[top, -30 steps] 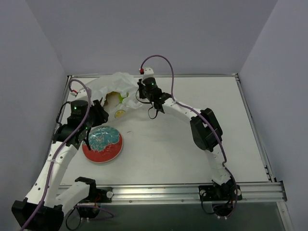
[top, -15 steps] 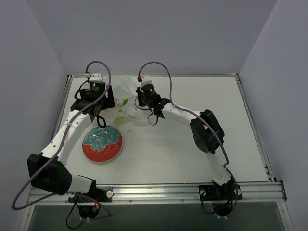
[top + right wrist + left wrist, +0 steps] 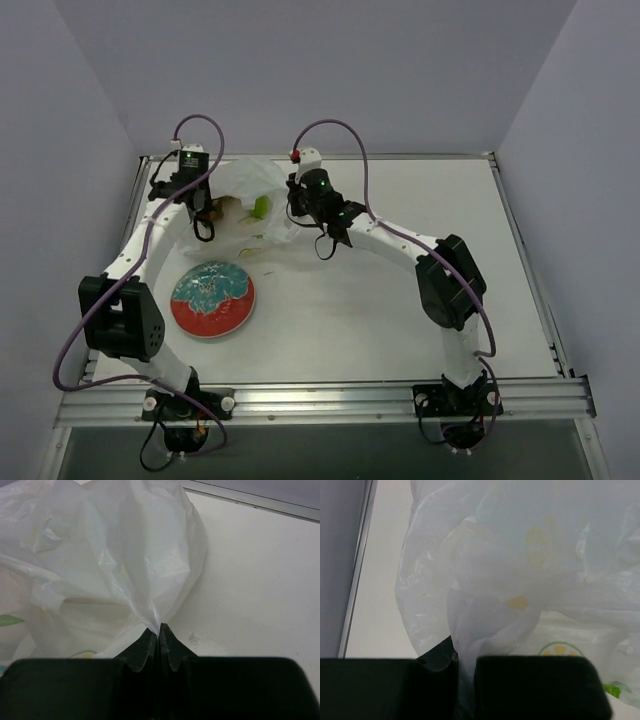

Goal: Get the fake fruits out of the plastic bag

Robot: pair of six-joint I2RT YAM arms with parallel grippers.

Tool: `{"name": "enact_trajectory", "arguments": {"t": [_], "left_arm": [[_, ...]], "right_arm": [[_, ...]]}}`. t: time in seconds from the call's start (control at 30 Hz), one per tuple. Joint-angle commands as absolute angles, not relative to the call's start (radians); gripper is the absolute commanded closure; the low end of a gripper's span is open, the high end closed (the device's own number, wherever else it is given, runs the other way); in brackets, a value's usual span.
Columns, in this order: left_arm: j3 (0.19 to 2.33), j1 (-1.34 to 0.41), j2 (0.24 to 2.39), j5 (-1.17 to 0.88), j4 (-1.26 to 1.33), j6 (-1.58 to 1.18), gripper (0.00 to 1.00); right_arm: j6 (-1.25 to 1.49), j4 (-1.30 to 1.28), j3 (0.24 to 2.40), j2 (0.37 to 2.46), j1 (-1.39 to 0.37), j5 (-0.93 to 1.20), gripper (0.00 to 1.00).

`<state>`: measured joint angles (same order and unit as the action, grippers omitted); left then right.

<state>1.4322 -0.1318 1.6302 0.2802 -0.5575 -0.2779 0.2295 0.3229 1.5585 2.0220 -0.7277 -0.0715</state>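
Observation:
The plastic bag (image 3: 248, 185) lies crumpled at the back left of the table, stretched between both grippers. My left gripper (image 3: 205, 208) is shut on its left edge; in the left wrist view a fold of the bag (image 3: 485, 580) runs down between the jaws of the left gripper (image 3: 465, 664). My right gripper (image 3: 297, 206) is shut on the bag's right edge, and the right wrist view shows the right gripper (image 3: 160, 629) pinching a gathered point of the bag (image 3: 125, 555). Inside the bag's mouth I see a green fruit (image 3: 261, 207) and a tan-brown one (image 3: 236, 209). Yellowish shapes (image 3: 519, 602) show dimly through the plastic.
The red-rimmed teal patterned plate (image 3: 212, 299) sits on the table in front of the bag, near the left arm. A metal rail (image 3: 320, 157) borders the table at the back, with walls behind and to both sides.
My left arm swung from above the plate back to the bag's left edge and closed on it. The bag is now spread wider between the two grippers. The right gripper kept its hold.

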Motion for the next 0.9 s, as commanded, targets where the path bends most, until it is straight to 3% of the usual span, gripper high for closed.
{"name": "enact_trajectory", "arguments": {"t": [0.0, 0.37, 0.87], "left_arm": [[1.537, -0.135, 1.458, 0.235, -0.554, -0.279, 0.98], [1.677, -0.060, 1.436, 0.106, -0.594, -0.302, 0.98], [1.611, -0.009, 1.631, 0.048, -0.388, -0.314, 0.98]], "right_arm": [[0.212, 0.319, 1.529, 1.893, -0.752, -0.080, 1.00], [0.227, 0.275, 1.488, 1.721, -0.793, -0.121, 1.00], [0.244, 0.281, 1.506, 1.920, -0.738, -0.153, 0.98]]}}
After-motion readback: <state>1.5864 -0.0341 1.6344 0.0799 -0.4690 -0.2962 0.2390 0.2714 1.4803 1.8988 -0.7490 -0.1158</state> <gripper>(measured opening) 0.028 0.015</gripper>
